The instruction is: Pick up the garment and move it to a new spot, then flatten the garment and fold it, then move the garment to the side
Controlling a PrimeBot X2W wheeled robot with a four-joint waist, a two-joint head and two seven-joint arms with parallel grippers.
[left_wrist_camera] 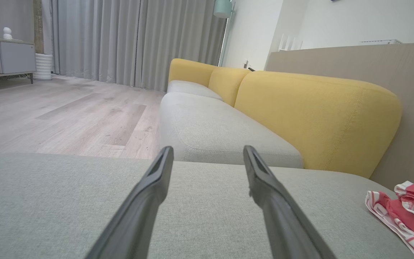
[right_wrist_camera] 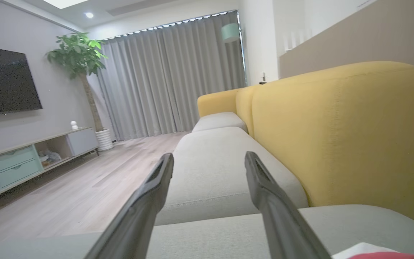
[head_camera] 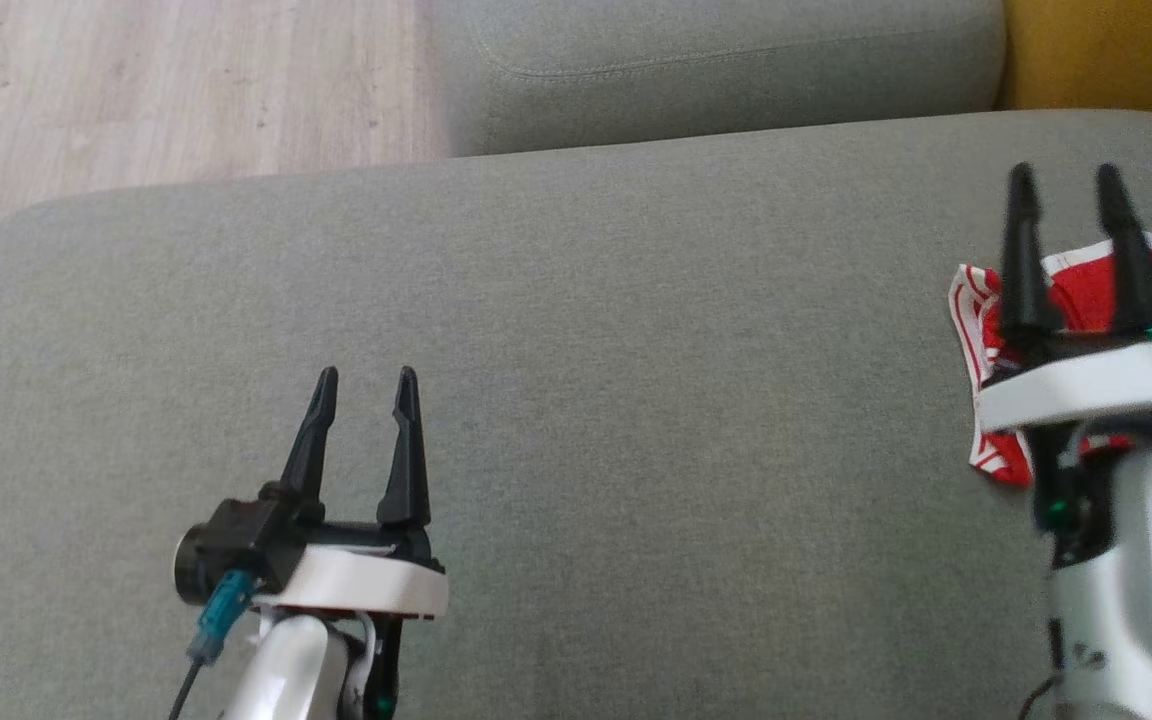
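Red-and-white garment [head_camera: 1081, 300] lies bunched at the right edge of the grey cushion [head_camera: 636, 350], under the right gripper [head_camera: 1063, 180], fingers spread and empty; left gripper [head_camera: 367, 377] likewise released; seemingly the side placement, which next calls for lifting clear

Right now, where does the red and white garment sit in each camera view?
Head view: garment at the right edge, mid-height, partly hidden by the right hand.
Left wrist view: garment in the lower right corner, on the grey seat.
Right wrist view: garment is a sliver at the bottom edge, right of centre.
Shared landmark: the yellow backrest.
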